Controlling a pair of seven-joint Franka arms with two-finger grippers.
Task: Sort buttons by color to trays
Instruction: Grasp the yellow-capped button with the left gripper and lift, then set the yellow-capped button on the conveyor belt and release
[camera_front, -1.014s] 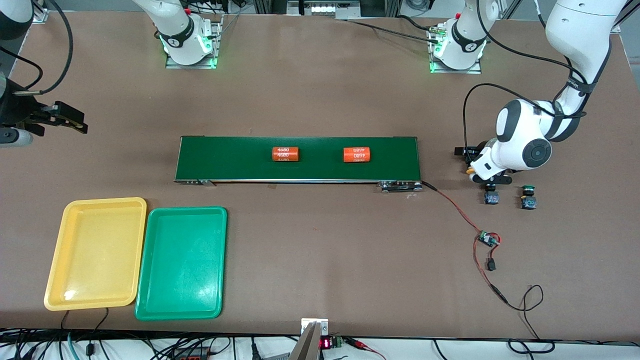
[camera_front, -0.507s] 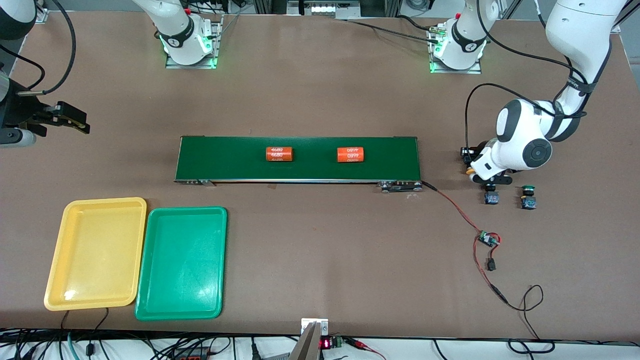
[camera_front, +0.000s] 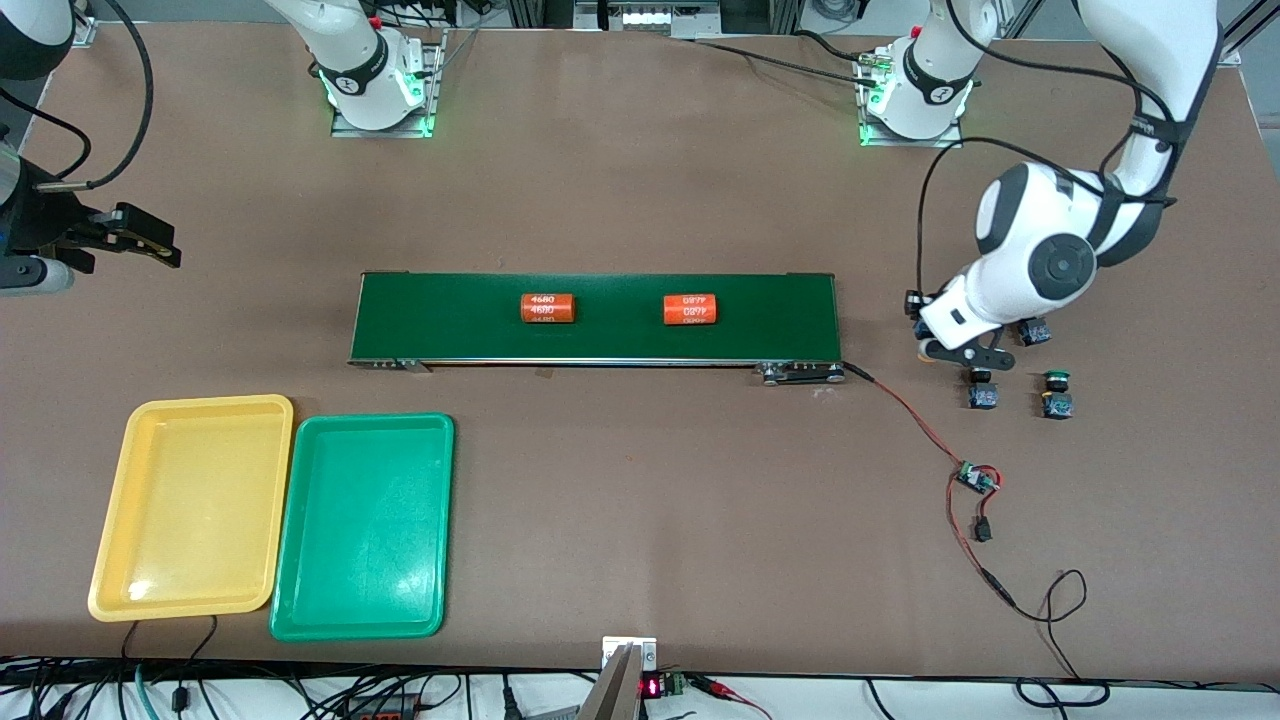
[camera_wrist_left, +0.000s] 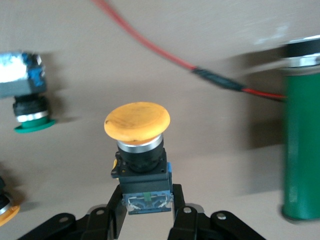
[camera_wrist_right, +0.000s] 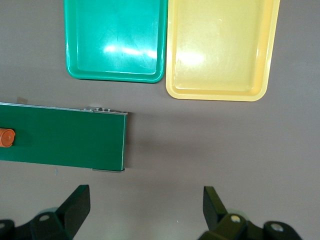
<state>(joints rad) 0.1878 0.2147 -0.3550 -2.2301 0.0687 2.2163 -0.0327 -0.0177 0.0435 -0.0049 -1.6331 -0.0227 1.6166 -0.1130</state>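
On my feed the yellow tray (camera_front: 190, 507) and green tray (camera_front: 364, 526) sit side by side toward the right arm's end of the desk (camera_front: 640, 500). My left claw (camera_wrist_left: 147, 210) grips a yellow-capped button (camera_wrist_left: 139, 150) by its black-and-blue body, over bare desk just off the conveyor belt (camera_front: 595, 317). My right claw (camera_wrist_right: 145, 212) waits, spread wide.

Left claw (camera_wrist_left: 146, 210) clamped tight, right claw (camera_wrist_right: 145, 212) spread wide, waiting.
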